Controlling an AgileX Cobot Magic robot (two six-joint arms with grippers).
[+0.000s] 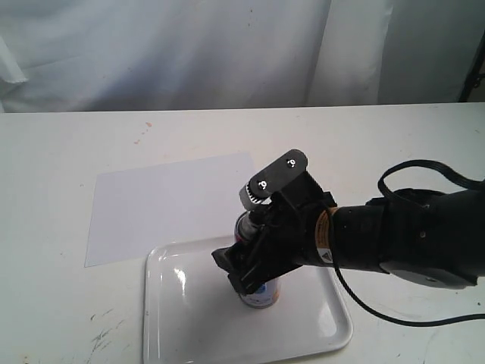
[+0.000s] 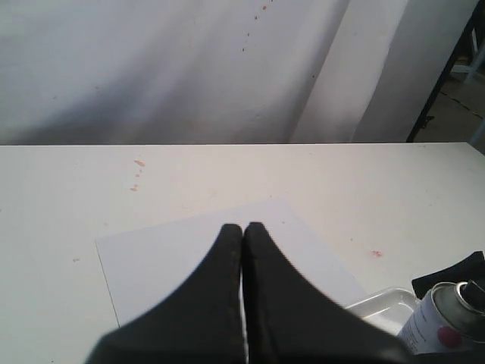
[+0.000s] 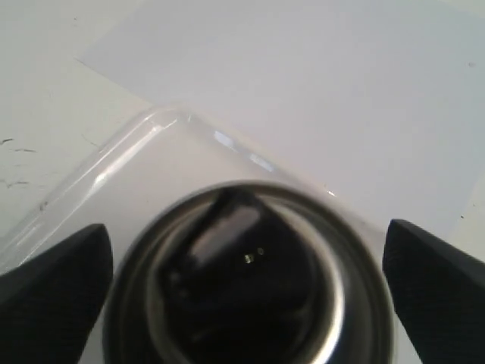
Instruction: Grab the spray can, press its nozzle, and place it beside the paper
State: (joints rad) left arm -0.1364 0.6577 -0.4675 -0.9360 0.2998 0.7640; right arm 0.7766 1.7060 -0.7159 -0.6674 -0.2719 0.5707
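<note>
The spray can (image 1: pixel 260 294) stands upright on the white tray (image 1: pixel 182 318), just in front of the paper (image 1: pixel 167 205). My right gripper (image 1: pixel 254 265) is down over the can, open, one finger on each side of it. The right wrist view looks straight down on the silver top (image 3: pixel 356 303) and the black nozzle (image 3: pixel 235 243), centred in the right gripper (image 3: pixel 246 231); small gaps seem to remain at the fingers. My left gripper (image 2: pixel 243 227) is shut and empty held high, short of the paper (image 2: pixel 174 258), with the can (image 2: pixel 439 322) off to one side. The exterior view does not show it.
The tray's rim (image 3: pixel 114 163) runs close along the paper's near edge (image 3: pixel 318 91). A loose black cable (image 1: pixel 394 182) loops above the right arm. White curtains hang behind the table's far edge. Small red specks (image 2: pixel 136 163) mark the tabletop beyond the paper.
</note>
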